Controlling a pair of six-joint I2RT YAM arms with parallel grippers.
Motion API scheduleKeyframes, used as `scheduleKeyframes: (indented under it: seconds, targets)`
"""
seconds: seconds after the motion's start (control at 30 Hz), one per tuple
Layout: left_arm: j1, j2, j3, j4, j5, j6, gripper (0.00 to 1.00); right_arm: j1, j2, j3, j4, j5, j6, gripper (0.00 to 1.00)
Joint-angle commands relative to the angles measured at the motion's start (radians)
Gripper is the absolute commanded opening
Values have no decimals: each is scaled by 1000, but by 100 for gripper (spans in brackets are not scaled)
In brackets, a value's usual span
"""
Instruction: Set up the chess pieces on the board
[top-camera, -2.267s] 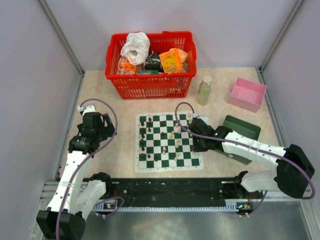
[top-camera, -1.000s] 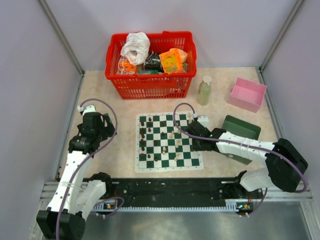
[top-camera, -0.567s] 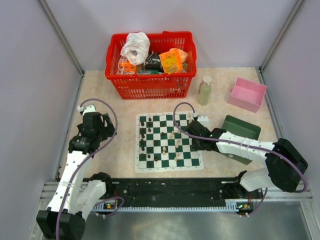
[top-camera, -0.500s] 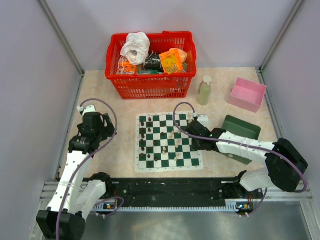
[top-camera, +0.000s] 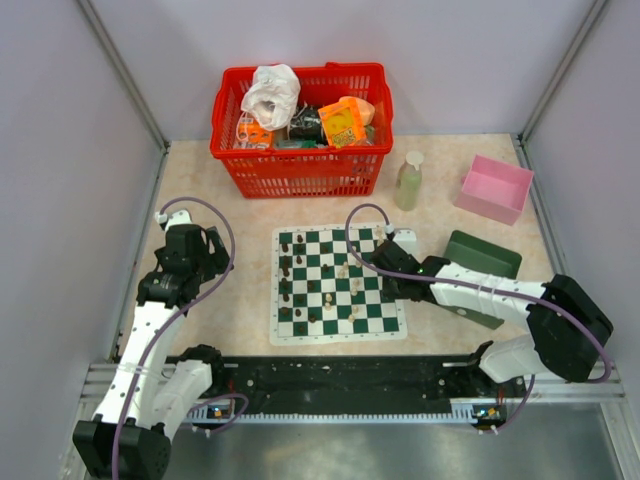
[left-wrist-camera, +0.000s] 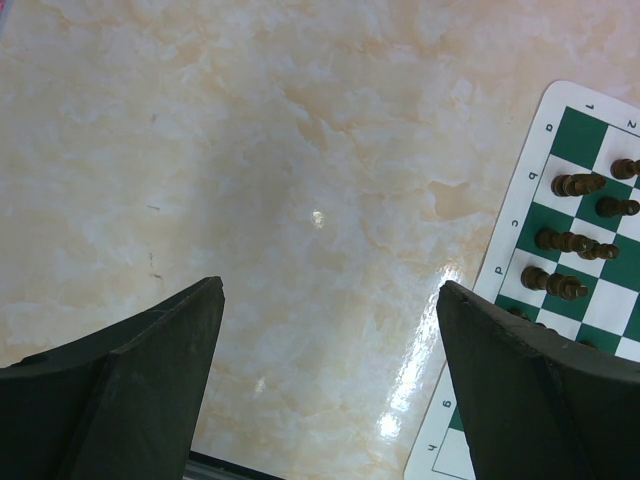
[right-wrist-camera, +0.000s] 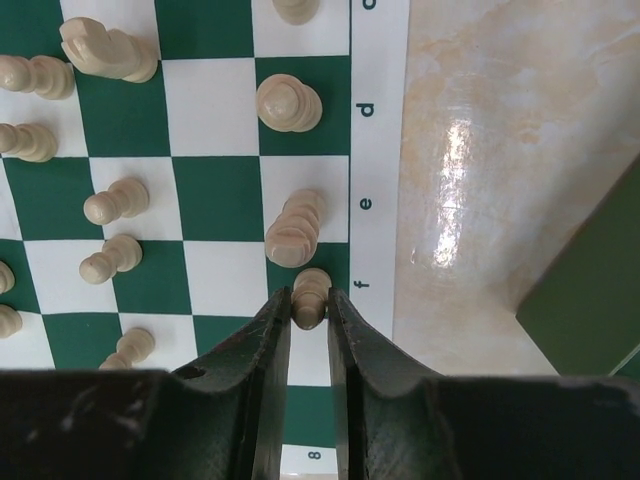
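Observation:
The board (top-camera: 337, 284) lies flat in the middle of the table, with dark brown pieces (top-camera: 288, 270) along its left side and cream pieces (top-camera: 352, 268) on its right half. My right gripper (right-wrist-camera: 310, 312) is slightly open around a cream piece (right-wrist-camera: 311, 297) over the board's right edge by the letter f; in the top view it is at the board's right side (top-camera: 388, 266). Other cream pieces (right-wrist-camera: 293, 228) stand close ahead. My left gripper (left-wrist-camera: 330, 300) is open and empty over bare table left of the board (left-wrist-camera: 600, 280); dark pieces (left-wrist-camera: 565, 240) show there.
A red basket (top-camera: 300, 125) full of items stands behind the board. A pale green bottle (top-camera: 408, 180) and a pink box (top-camera: 494, 188) are at the back right. A dark green box (top-camera: 484, 262) lies right of the board, under my right arm.
My right gripper has lowered slightly toward the board. My left arm has not moved.

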Motion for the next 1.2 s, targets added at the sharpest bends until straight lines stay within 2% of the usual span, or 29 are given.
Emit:
scheduleKeyframes:
  seconds: [0.0,0.13,0.37,0.53,0.7,1.03,1.17]
  targets:
    - [-1,-4,-3,40,7,1,93,2,-18,-3,26,4,8,23]
    - [-1,-4,-3,42,5,1,93,2,-36,-1,24,-12,1,29]
    - [-1,-6,-3,42,8,0,93,1,-65,28,-16,-32,-16,32]
    - [-1,-9,-3,44,7,0,93,2,-122,104,-83,-4,-36,36]
    - [-1,-10,-3,40,10,1,93,1,-133,192,-115,5,-61,44]
    - [-1,-17,-3,42,5,1,93,-5,85,364,-62,-85,-160,45]
    - [-1,-18,-5,40,1,0,93,-22,195,416,-52,-116,-182,43]
